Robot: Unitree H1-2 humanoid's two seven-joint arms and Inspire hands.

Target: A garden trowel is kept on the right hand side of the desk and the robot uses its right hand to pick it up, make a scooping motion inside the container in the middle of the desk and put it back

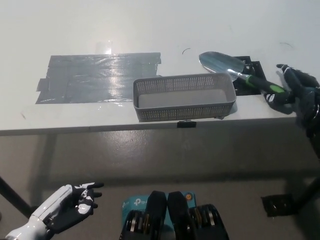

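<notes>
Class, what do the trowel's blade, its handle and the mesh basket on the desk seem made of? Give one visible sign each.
Trowel blade: probably metal, polished; silver-grey and catching the light. Handle: likely plastic or rubber, matt black with a green patch. Basket: likely moulded plastic, matt grey; its walls are a fine regular lattice.

Right hand [296, 89] splayed, far right; left hand [69, 206] loose, lower left.

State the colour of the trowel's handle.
The trowel handle is black with green patches; head view.
</notes>
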